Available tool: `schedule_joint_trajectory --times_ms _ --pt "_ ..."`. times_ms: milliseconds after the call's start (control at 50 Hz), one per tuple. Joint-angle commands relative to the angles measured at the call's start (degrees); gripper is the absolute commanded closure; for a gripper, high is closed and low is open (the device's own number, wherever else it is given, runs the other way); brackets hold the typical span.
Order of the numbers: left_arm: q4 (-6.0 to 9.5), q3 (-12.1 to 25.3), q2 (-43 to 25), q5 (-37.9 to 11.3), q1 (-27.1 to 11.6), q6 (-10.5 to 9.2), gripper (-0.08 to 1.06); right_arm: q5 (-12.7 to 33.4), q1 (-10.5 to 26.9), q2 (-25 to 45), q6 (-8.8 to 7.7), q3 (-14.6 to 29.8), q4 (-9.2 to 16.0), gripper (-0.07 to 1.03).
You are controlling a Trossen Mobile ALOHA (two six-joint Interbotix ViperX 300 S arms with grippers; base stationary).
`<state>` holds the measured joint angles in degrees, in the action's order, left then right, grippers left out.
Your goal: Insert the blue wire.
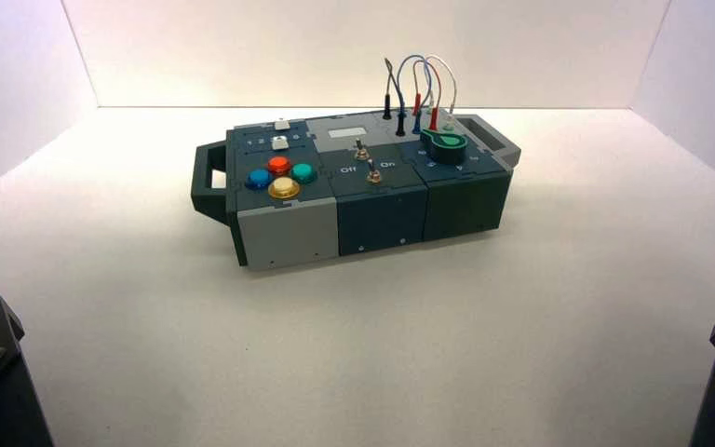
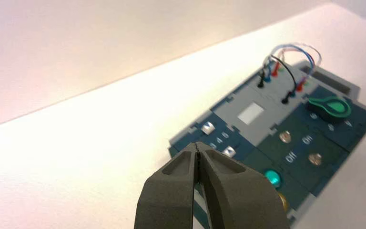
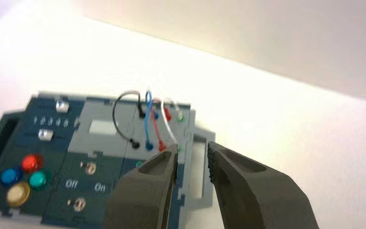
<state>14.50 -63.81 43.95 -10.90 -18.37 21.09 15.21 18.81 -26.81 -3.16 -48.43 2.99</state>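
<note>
While both grippers move well apart from the box, the blue wire (image 3: 147, 114) arches over its grey back-right panel (image 1: 408, 131), a plug at each end standing in it.
Beside it rise the black wire (image 3: 115, 114), red wire (image 3: 155, 125) and white wire (image 3: 167, 124), with the green knob (image 1: 445, 147) in front; nearer the camera, the left gripper (image 2: 197, 147) has its fingers together, the right gripper (image 3: 193, 152) has its fingers a little apart with nothing between them.

Robot test bench, pale walled booth (image 1: 354, 56), button-and-wire box (image 1: 372, 177)
</note>
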Motion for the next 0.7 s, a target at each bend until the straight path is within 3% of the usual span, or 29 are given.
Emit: schedule_joint_trajectory --times_ms 20,160,400,700 --pt "0.09 0.3 0.4 1.9 1.8 0.00 1.01 -7.3 -2.5 -4.7 0.18 -3.2 0.3 0.61" --pt "-0.09 0.0 0.2 4.2 4.7 0.26 1.01 -11.9 -5.3 -7.3 0.09 -5.4 0.4 0.61" --pt "-0.26 -1.2 0.1 6.8 8.8 0.97 1.01 -16.1 -9.2 -5.9 0.00 -6.2 0.2 0.61" --pt "-0.26 -1.0 0.3 7.0 10.6 0.97 1.01 -21.1 -10.3 -6.3 -0.09 -7.7 0.1 0.61"
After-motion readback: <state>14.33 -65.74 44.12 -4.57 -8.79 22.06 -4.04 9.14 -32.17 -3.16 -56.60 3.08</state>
